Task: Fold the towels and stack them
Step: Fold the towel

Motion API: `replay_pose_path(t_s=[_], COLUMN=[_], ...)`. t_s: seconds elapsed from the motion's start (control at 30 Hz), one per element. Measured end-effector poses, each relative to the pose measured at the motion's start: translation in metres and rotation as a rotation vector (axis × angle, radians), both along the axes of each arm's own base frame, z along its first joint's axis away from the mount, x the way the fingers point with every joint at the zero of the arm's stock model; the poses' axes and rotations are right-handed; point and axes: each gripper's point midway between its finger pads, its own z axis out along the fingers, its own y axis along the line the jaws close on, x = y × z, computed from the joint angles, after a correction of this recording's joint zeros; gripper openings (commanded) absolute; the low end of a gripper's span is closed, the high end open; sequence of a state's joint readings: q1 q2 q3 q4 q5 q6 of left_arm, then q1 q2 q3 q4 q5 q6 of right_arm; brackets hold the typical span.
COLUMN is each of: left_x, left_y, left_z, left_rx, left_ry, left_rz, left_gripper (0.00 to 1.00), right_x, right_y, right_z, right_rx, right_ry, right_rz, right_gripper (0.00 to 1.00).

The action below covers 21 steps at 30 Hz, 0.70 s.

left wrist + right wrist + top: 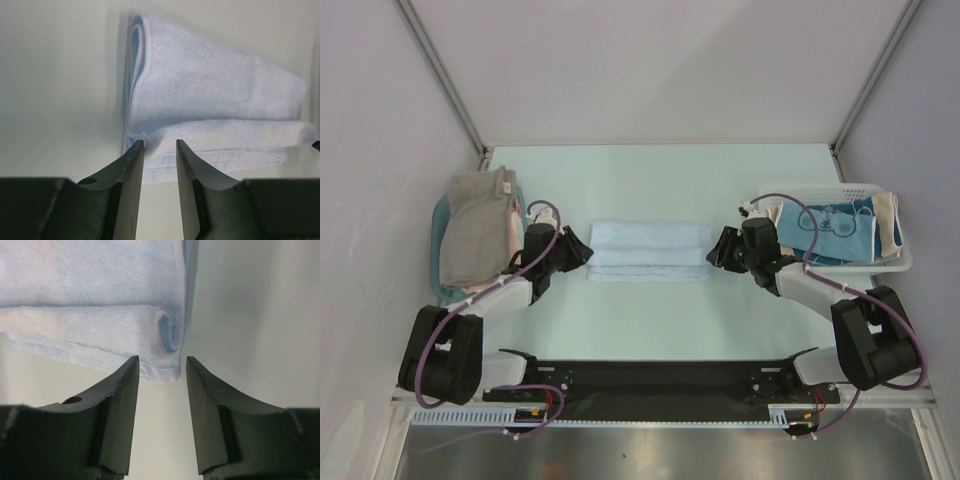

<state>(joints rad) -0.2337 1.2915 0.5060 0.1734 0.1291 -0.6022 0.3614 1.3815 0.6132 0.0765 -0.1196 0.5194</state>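
Light blue towel [650,250], folded, on pale table [650,190]

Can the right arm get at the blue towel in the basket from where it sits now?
Probably yes. The towel lies uncovered in the white basket, right beside that arm's wrist, and its fingers stand open and empty. Only its purple cable loops over the basket.

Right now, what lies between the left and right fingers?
Only the folded light blue towel, ends facing left fingers and right fingers; top view shows it.
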Motion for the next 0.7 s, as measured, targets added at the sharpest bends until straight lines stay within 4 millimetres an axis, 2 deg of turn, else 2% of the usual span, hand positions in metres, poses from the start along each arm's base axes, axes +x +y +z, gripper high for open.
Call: replay_pose_path(t_s=[0.23, 0.37, 0.43, 0.53, 0.67, 0.7], left_x=[0.006, 0.029, 0.041, 0.052, 0.043, 0.042], left_y=[0.007, -0.003, -0.016, -0.033, -0.044, -0.045], left_z=[0.042, 0.049, 0.042, 0.019, -0.018, -0.019], left_rx=[0.007, 0.016, 0.024, 0.039, 0.069, 0.071], left_ry=[-0.106, -0.104, -0.078, -0.021, 0.077, 0.081], left_rz=[0.043, 0.038, 0.015, -0.022, -0.064, -0.068], left_gripper=[0.38, 0.36, 0.35, 0.34, 0.33, 0.32], right_x=[0.009, 0.032, 0.045, 0.06, 0.057, 0.055], right_y=[-0.001, 0.007, 0.014, 0.024, 0.03, 0.031], right_z=[0.022, 0.031, 0.032, 0.025, 0.008, 0.006], right_rx=[0.0, -0.007, -0.009, -0.017, -0.036, -0.04], right_ry=[-0.06, -0.073, -0.076, -0.06, -0.017, -0.012], right_rz=[-0.023, -0.031, -0.028, -0.019, -0.001, 0.005], right_gripper=[0.49, 0.48, 0.48, 0.47, 0.46, 0.46])
